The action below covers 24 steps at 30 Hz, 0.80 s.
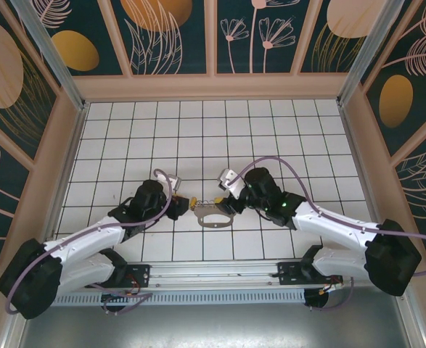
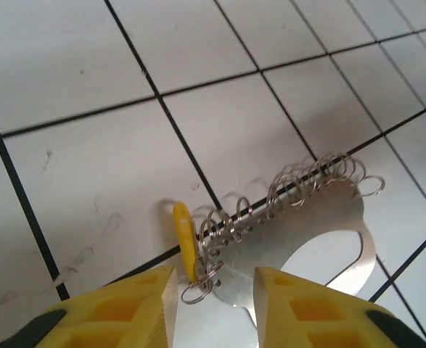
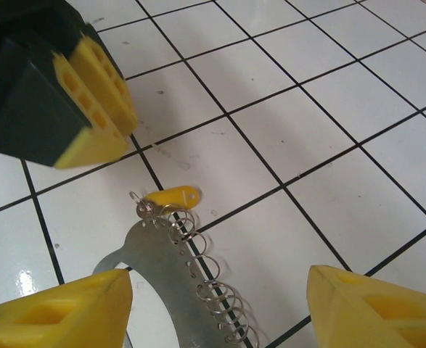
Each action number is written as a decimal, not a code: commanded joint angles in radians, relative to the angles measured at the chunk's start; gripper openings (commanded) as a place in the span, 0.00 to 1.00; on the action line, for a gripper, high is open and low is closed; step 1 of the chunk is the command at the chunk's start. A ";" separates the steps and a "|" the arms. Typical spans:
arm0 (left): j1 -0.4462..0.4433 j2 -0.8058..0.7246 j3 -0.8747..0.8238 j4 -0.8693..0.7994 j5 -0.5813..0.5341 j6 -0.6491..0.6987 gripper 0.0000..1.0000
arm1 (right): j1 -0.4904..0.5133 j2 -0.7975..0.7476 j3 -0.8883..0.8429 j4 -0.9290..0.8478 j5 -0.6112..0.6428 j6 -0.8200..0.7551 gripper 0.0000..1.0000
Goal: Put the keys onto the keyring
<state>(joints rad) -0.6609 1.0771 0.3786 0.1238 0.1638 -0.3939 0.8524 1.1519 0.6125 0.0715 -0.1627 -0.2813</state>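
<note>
A thin metal plate (image 1: 214, 217) with an oval cutout lies flat on the white tiled bench (image 1: 271, 130), midway between the two arms. A row of wire rings (image 2: 307, 181) fringes one edge of the plate. At the end of that row nearest the left arm, a small yellow key (image 2: 186, 239) (an oblong tab, its detail too small to read) hangs from a ring. It rests on the tile just beside the plate's corner.

The left gripper (image 2: 216, 279) hovers low over that corner. Its fingers (image 2: 125, 312) are released and parted, with the plate's corner and one small ring lying in the gap. Neither pad seems to press on them. The near end of the yellow key sits close to the finger on the left of that wrist view.

The right gripper (image 3: 220, 283) faces it from the opposite side, with its fingers (image 3: 372, 308) spread wide and grasping nothing. The plate and the row of rings lie on the bench beneath the gap. In the right wrist view, the key points away from the plate, just below the left arm's yellow pads.
</note>
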 commanded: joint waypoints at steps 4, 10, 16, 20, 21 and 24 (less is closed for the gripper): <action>0.007 0.048 -0.006 0.027 0.037 0.027 0.35 | -0.027 -0.022 -0.059 0.100 -0.074 0.044 0.68; 0.006 0.140 0.009 0.043 0.090 0.048 0.37 | -0.048 -0.015 -0.082 0.144 -0.111 0.048 0.69; 0.007 0.209 0.047 0.040 0.095 0.075 0.39 | -0.061 -0.008 -0.092 0.166 -0.129 0.054 0.70; 0.007 0.247 0.073 0.033 0.095 0.093 0.39 | -0.062 -0.012 -0.103 0.184 -0.135 0.060 0.70; 0.006 0.258 0.080 0.033 0.095 0.098 0.39 | -0.064 -0.013 -0.105 0.185 -0.135 0.060 0.70; 0.007 0.284 0.093 0.031 0.095 0.110 0.37 | -0.069 -0.019 -0.108 0.180 -0.135 0.058 0.70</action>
<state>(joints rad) -0.6609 1.3411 0.4458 0.1368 0.2417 -0.3195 0.7944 1.1439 0.5167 0.2115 -0.2829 -0.2436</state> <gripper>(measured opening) 0.370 0.696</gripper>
